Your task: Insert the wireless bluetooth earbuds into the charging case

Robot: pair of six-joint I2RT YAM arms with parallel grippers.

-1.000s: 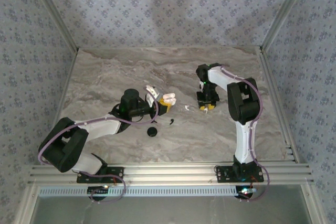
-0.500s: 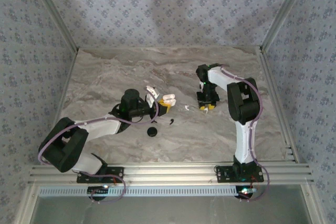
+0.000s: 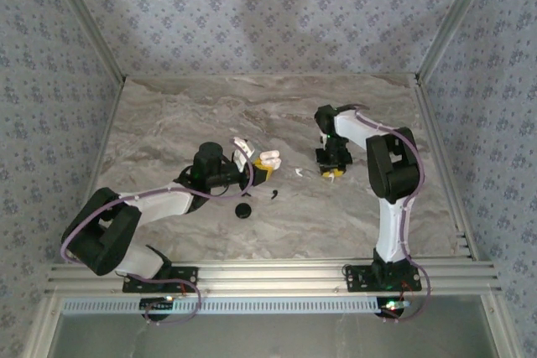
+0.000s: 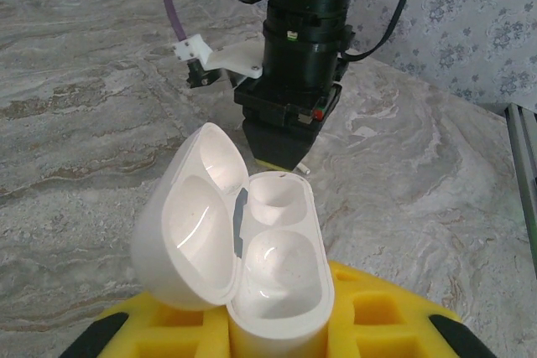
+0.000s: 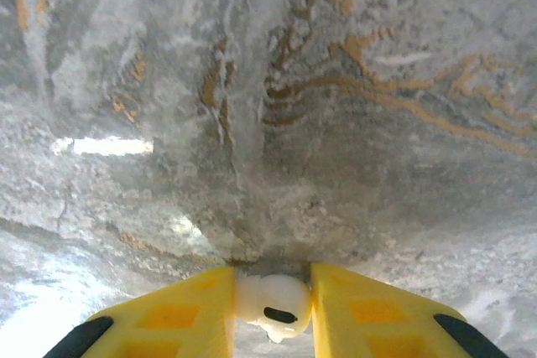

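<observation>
The white charging case (image 4: 281, 291) stands upright with its lid (image 4: 189, 224) swung open to the left and both wells bare. My left gripper (image 4: 277, 337) is shut on its base between yellow fingers (image 4: 382, 320). From above, the case (image 3: 268, 158) sits mid-table at my left gripper (image 3: 262, 170). My right gripper (image 5: 270, 306) points straight down at the table, shut on a white earbud (image 5: 273, 298) with a black slot. It stands at the right (image 3: 333, 172), just beyond the case. Another small white earbud (image 3: 298, 172) lies on the table between the grippers.
The marbled tabletop (image 3: 252, 115) is walled by patterned panels. A small black round thing (image 3: 243, 210) and a thin black curved piece (image 3: 274, 194) lie near the left arm. A white clip (image 3: 242, 145) sticks out by the left wrist.
The right gripper's fingers have come together on the white earbud and its arm has shifted slightly. The left arm and the case have stayed put.
</observation>
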